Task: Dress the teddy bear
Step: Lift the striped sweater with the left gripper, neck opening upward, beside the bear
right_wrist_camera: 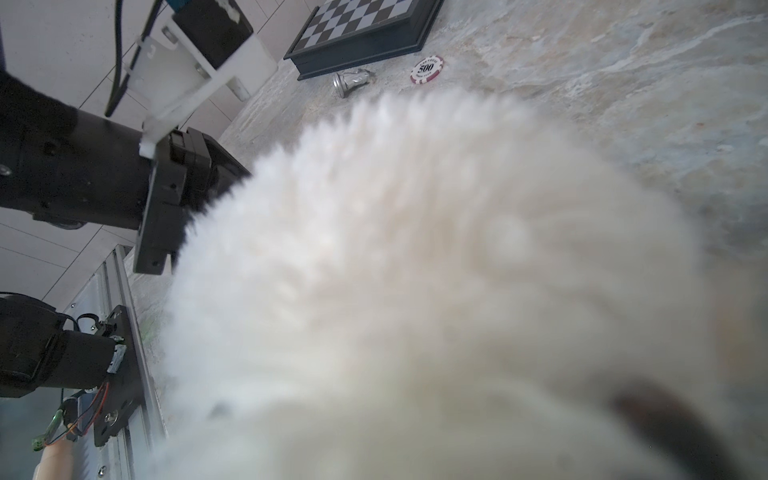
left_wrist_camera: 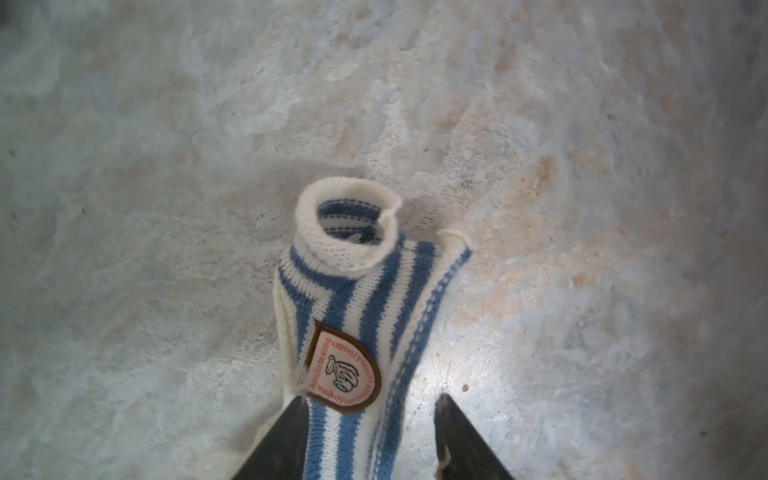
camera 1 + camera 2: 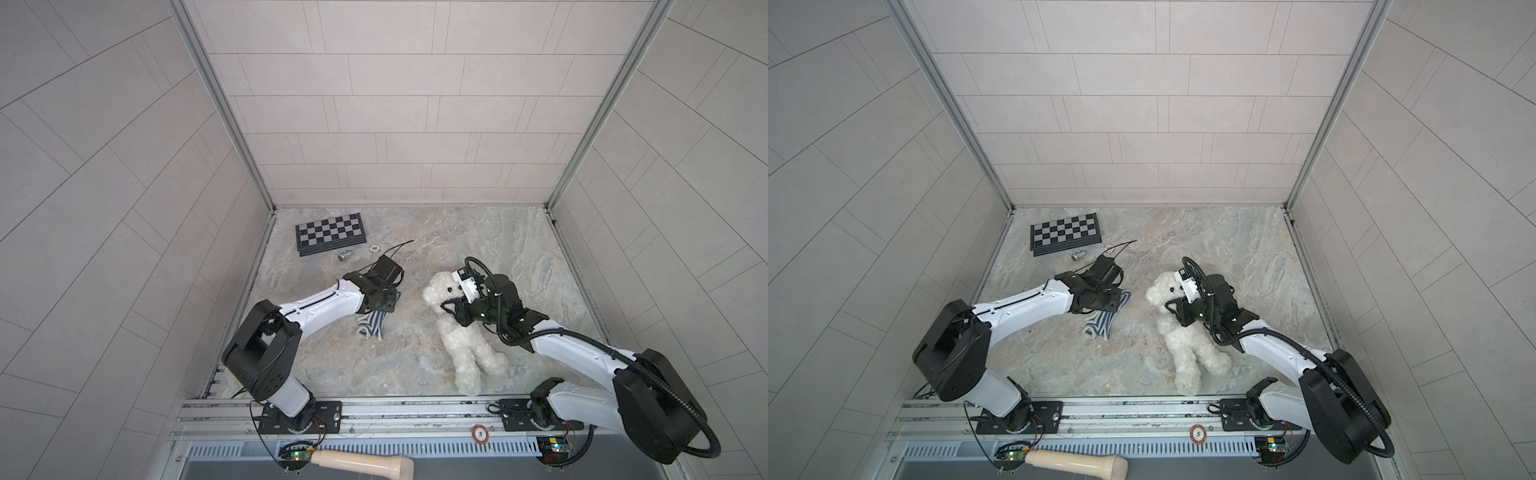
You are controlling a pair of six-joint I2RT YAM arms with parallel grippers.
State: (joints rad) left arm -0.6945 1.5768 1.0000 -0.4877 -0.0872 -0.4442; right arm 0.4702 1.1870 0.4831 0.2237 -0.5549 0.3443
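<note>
Fur of the teddy bear (image 1: pixel 415 270) fills your right wrist lens: the right gripper (image 3: pixel 449 308) is wide open around its neck, likely propping the head for dressing. Your left gripper (image 2: pixel 374 440) stands half open, clamping nothing, the striped shirt (image 2: pixel 353 291) slack between its jaws. The bear lies on its back near the shirt.

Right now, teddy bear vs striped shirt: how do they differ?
Look: the teddy bear is fluffy white plush; the striped shirt is blue-and-white knit with a badge. Size: the bear is clearly larger than the crumpled shirt. Handling: the right gripper is wide open around the bear's fur near the neck; the left gripper is open, the shirt between its jaws. Shared: both lie on the tabletop, apart; the bear is undressed.
</note>
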